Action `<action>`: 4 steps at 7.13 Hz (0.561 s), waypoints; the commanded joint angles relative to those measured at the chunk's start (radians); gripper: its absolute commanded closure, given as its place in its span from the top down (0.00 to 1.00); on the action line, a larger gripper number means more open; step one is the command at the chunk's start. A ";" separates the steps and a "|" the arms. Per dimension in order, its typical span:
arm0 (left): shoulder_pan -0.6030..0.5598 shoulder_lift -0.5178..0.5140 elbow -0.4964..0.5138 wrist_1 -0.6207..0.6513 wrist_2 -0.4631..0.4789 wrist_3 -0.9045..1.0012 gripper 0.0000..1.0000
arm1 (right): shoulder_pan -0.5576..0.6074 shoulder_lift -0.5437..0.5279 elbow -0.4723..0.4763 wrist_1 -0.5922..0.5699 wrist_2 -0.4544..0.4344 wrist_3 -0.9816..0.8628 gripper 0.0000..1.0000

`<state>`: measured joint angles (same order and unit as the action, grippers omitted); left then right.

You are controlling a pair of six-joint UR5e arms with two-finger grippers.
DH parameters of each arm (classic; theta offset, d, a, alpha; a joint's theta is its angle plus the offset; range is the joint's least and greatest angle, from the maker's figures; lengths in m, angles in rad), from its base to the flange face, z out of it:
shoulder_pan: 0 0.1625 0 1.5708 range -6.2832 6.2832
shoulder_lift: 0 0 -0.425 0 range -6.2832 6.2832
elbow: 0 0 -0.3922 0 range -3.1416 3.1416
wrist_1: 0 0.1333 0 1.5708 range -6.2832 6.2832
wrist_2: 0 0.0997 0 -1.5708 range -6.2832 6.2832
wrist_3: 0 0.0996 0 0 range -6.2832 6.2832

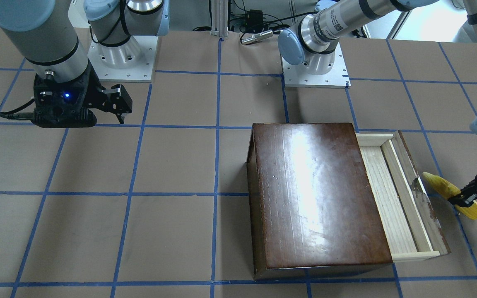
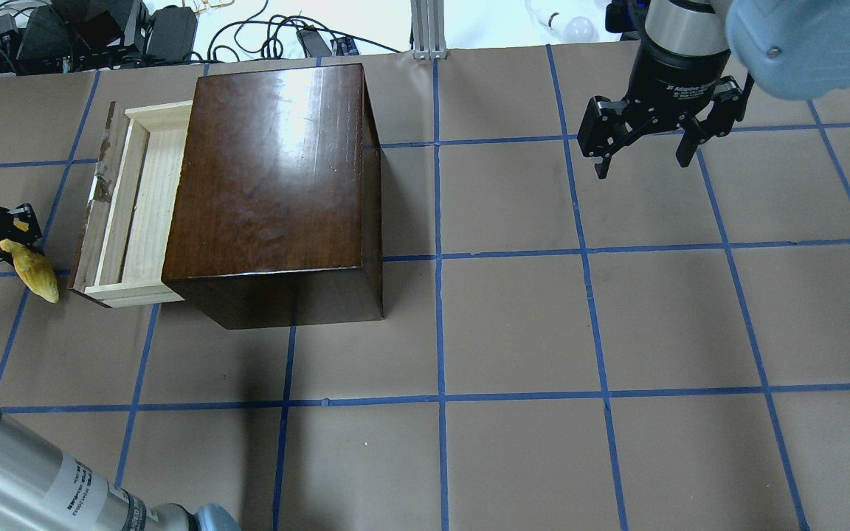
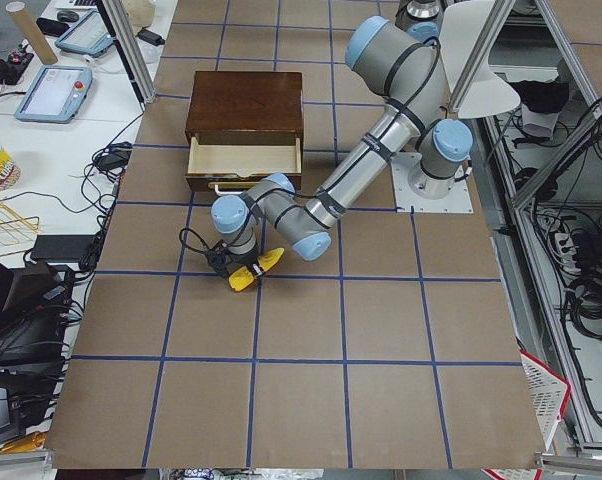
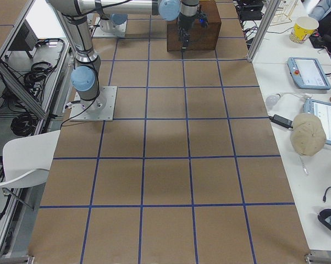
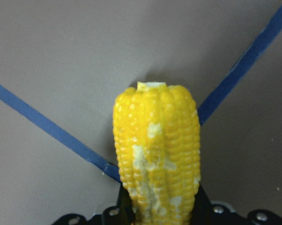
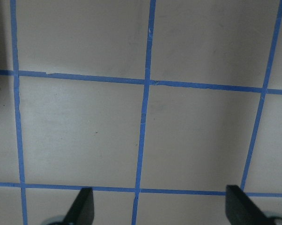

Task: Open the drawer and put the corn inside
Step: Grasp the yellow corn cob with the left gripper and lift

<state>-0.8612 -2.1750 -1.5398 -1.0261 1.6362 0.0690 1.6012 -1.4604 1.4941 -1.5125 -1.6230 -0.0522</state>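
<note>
Drawer (image 1: 387, 186) stands part-way out of the dark box (image 1: 317, 194), pale wood floor showing. Left pincer (image 1: 466, 200) clenched on the corn (image 1: 442, 188) nearer its thick end; cob sits just outside the chipped front panel, pointed end nearest it, lifted or resting cannot tell. Right pincer (image 2: 643, 166) released, fingers spread, hanging over the worktop (image 1: 139, 207) well apart from the box.
</note>
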 commanded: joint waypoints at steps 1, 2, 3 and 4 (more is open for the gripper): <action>-0.007 0.033 0.029 -0.009 -0.007 0.023 0.00 | -0.001 0.000 0.000 0.000 0.000 0.000 1.00; -0.015 0.056 0.045 -0.015 -0.003 0.097 0.00 | -0.001 0.000 0.000 0.000 0.000 0.000 1.00; -0.018 0.082 0.065 -0.037 -0.001 0.138 0.00 | 0.000 0.000 0.000 0.000 -0.001 0.000 1.00; -0.021 0.113 0.093 -0.055 -0.004 0.205 0.00 | -0.001 0.000 0.000 0.000 -0.001 0.000 1.00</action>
<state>-0.8777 -2.0971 -1.4767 -1.0598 1.6336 0.2013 1.6004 -1.4604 1.4941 -1.5125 -1.6239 -0.0522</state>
